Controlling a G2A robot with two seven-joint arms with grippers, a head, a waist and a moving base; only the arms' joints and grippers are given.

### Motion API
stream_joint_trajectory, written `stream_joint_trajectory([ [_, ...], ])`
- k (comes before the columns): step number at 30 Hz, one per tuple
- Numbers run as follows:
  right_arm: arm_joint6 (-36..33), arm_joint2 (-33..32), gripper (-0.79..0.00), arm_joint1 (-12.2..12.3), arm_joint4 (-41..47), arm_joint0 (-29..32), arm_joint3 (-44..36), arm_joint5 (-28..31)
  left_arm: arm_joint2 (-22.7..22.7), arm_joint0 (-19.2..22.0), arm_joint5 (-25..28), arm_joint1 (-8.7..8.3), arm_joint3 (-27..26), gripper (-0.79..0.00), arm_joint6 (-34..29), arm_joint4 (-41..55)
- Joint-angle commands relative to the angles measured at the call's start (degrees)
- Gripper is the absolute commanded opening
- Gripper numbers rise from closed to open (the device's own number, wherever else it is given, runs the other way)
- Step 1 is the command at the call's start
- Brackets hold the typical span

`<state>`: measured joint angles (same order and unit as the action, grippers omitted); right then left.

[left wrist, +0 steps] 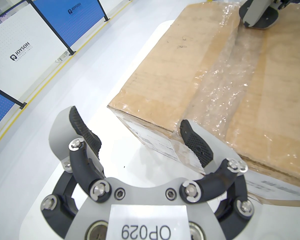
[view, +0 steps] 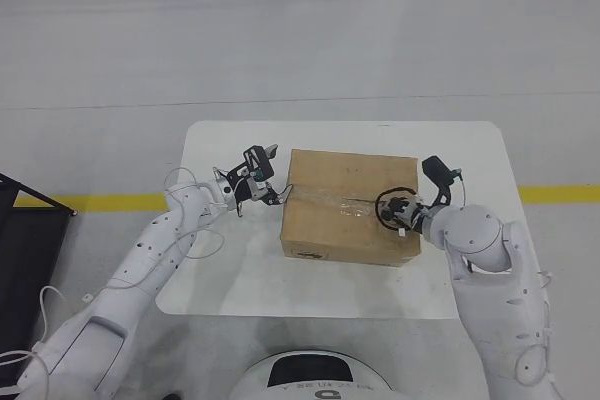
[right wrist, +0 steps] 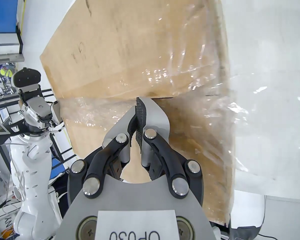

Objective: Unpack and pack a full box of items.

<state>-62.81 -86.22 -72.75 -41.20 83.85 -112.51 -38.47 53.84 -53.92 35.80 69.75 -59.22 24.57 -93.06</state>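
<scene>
A closed cardboard box (view: 350, 205) lies on the middle of the white table (view: 230, 280), its top seam sealed with crinkled clear tape (left wrist: 222, 83). At the box's left end my left gripper (left wrist: 140, 136) stands open, with the box (left wrist: 177, 63) in front of its fingers but not touched. In the top view the left gripper (view: 270, 192) sits just off that end. My right gripper (right wrist: 140, 108) is shut, tips pressed on the taped seam (right wrist: 190, 76) near the right end of the box (right wrist: 130, 38). From above, the right gripper (view: 385, 208) rests on the box top.
Bare table lies in front of and behind the box. A black frame (view: 10, 200) stands on the floor left of the table, beside a yellow floor line (view: 100, 202). Blue and white barriers (left wrist: 65, 13) line the hall farther off.
</scene>
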Motion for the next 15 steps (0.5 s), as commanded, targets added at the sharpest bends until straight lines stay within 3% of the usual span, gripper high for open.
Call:
stream_joint_trajectory([
  [1, 0.83, -0.70, -0.785, 0.10, -0.09, 0.63, -0.76, -1.01, 0.00, 0.00, 0.00, 0.00, 0.00, 0.000, 0.00, 0.00],
  [15, 11.27, -8.78, -0.785, 0.32, 3.31, 8.29, -8.69, -6.13, 0.00, 0.00, 0.00, 0.00, 0.00, 0.000, 0.00, 0.00],
])
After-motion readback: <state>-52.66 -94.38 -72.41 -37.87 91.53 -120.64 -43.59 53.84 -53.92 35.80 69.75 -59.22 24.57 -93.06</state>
